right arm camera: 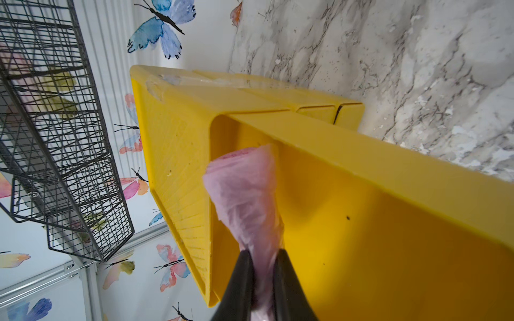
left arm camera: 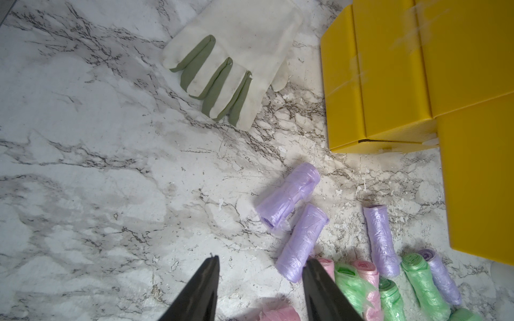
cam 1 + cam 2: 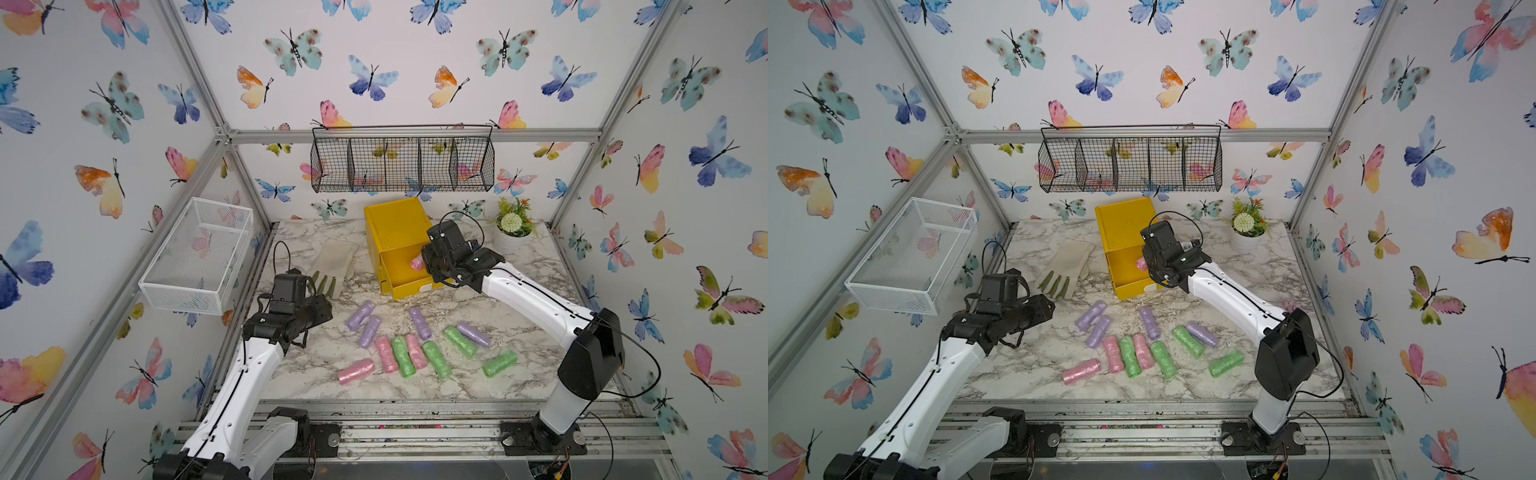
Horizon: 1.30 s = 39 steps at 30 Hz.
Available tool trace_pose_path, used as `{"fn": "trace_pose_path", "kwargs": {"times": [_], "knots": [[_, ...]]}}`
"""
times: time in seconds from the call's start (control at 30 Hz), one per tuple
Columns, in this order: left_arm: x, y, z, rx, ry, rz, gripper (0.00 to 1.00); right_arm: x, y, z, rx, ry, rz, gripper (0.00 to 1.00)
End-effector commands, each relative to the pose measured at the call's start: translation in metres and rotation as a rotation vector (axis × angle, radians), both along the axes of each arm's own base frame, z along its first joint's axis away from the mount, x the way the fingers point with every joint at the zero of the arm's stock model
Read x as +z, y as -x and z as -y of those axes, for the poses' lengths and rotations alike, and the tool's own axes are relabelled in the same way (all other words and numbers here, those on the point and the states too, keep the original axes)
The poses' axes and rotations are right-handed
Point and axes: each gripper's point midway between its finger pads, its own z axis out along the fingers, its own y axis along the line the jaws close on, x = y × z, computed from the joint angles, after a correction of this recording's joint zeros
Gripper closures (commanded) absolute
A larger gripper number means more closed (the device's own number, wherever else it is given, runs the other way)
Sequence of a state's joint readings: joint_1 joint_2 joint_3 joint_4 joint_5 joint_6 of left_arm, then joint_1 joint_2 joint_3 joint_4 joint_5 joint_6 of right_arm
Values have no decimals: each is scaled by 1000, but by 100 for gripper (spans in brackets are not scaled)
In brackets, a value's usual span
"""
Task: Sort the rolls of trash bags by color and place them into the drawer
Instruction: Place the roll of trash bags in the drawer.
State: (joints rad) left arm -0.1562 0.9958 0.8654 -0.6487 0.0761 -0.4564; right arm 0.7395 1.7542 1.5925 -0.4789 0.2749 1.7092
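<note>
Item: pink roll (image 1: 244, 189), pinched by its tail end in my right gripper (image 1: 261, 258), nose just ahead inside the open yellow drawer (image 1: 389, 161) — I judge the thin plastic may slip or snag the rim; left gripper (image 2: 258, 264) parted, empty.

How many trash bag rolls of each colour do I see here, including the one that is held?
Pink rolls: 4, with one pink roll in the right gripper
Green rolls: 4
Purple rolls: 4
Total: 12
</note>
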Motion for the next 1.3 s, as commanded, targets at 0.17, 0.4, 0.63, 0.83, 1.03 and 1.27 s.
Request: {"fn": "trace_pose_path", "kwargs": {"times": [0.17, 0.4, 0.63, 0.83, 1.03, 1.27], "knots": [[0, -2, -2, 7, -2, -5, 46, -3, -16, -9, -19, 27, 27, 85], [0, -3, -3, 4, -12, -6, 46, -3, -24, -10, -35, 30, 58, 85], [-1, -3, -4, 7, -12, -10, 45, -3, -31, -9, -58, 25, 95, 84], [-1, -3, -4, 6, -13, -11, 44, -3, -38, -11, -69, 10, 115, 82], [2, -3, -5, 8, -18, -6, 43, -3, -44, -12, -73, -1, 123, 79], [2, -3, -5, 5, -17, -7, 42, -7, -50, -12, -71, -6, 118, 67]]}}
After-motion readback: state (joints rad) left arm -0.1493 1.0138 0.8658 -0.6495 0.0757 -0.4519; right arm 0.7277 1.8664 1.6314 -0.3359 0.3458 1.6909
